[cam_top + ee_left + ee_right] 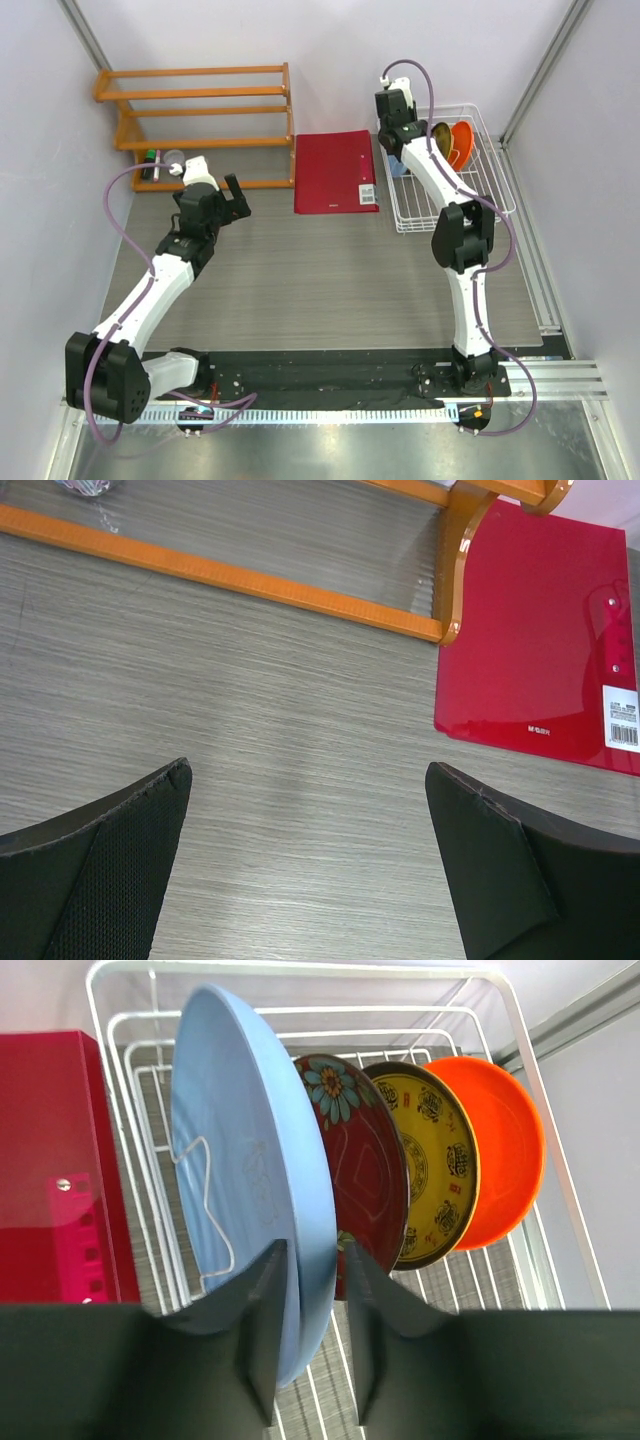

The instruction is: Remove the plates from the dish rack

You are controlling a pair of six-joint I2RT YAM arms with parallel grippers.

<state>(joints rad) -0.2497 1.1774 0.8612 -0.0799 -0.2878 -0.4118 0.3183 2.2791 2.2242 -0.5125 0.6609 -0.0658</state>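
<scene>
The white wire dish rack [300, 972] holds the plates upright in a row: a large light blue plate [240, 1130], a red floral one [365, 1170], a yellow dark-rimmed one [435, 1170] and an orange one [505, 1150]. My right gripper [313, 1250] straddles the near rim of the light blue plate, one finger on each face, pinched narrowly on it. From above, the right arm reaches over the rack's [495, 190] left end. My left gripper [237, 195] hovers open over bare table, far from the rack, with nothing between its fingers [150, 810].
A flat red folder [335, 170] lies just left of the rack. An orange wooden shelf [200, 110] stands at the back left with small items [160, 160] on its lowest level. Walls close in behind and to the right of the rack.
</scene>
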